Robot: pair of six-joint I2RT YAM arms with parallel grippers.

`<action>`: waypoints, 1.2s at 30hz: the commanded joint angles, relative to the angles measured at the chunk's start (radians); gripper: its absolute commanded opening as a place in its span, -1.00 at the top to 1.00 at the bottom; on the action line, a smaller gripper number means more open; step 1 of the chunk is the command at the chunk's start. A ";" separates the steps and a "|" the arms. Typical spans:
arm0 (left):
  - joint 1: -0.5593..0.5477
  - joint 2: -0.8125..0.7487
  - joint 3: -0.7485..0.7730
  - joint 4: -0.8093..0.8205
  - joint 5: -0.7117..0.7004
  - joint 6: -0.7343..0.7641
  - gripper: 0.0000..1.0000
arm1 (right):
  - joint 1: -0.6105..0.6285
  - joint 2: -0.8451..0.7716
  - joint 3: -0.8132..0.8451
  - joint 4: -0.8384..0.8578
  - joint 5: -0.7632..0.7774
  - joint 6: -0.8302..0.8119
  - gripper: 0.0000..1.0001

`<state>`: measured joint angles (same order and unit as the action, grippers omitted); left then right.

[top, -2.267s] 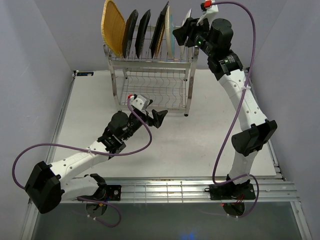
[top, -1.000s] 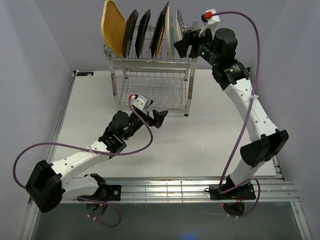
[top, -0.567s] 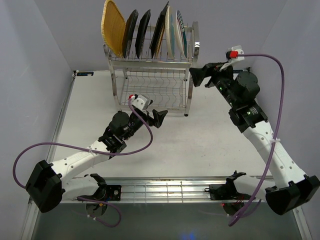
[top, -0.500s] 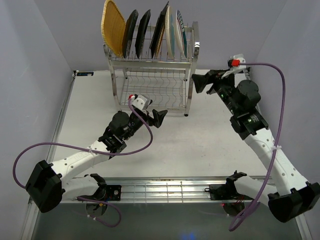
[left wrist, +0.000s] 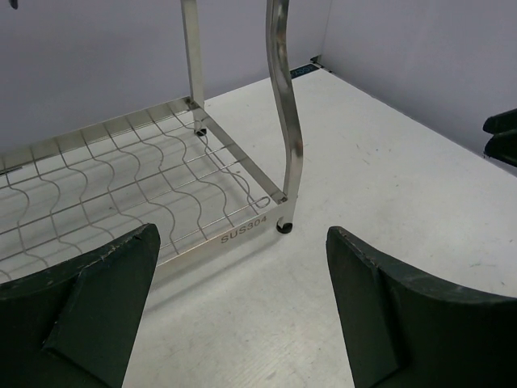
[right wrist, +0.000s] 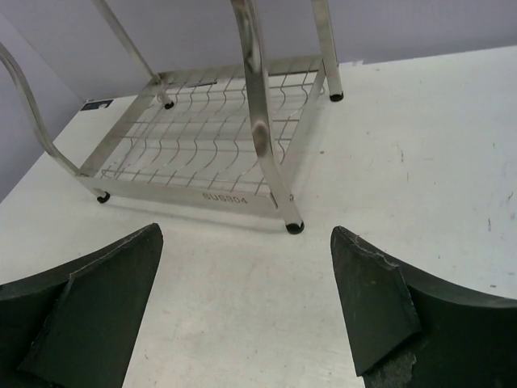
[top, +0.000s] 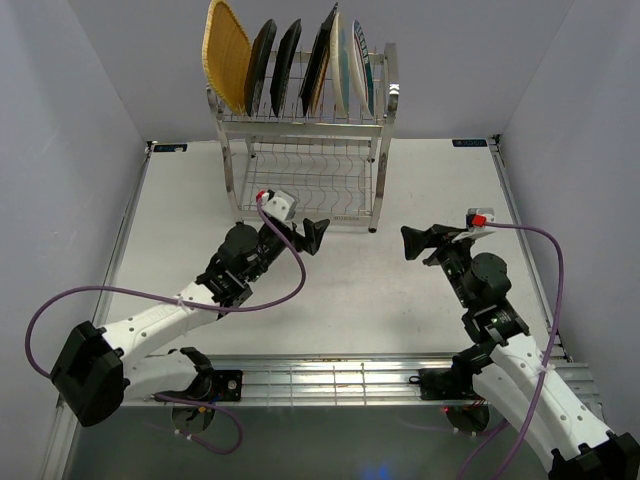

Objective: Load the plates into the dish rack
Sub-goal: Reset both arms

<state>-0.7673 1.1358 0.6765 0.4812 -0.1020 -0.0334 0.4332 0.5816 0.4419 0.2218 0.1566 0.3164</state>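
The left gripper is hovering, jaws spread wide, just before the dish rack. The plates are standing on edge in its top tier, a woven plate leftmost. The right gripper is hanging spread, well apart.

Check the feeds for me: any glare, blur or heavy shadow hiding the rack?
Top external: even light, sharp, only small glints on the dish rack. Left wrist: crisp, the stamp on the frame is readable; soft shadow under the rack. Right wrist: bright highlights on the near post, stamp fainter, nothing hidden.
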 commanded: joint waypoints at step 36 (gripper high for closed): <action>0.160 -0.835 -0.345 -0.432 0.268 0.128 -0.96 | -0.002 -0.206 -0.289 0.179 -0.285 -0.033 -0.80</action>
<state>-0.6113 0.2825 0.3351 0.0513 0.1486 0.0784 0.4324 0.3790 0.1516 0.3496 -0.1162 0.2817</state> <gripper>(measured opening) 0.978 0.900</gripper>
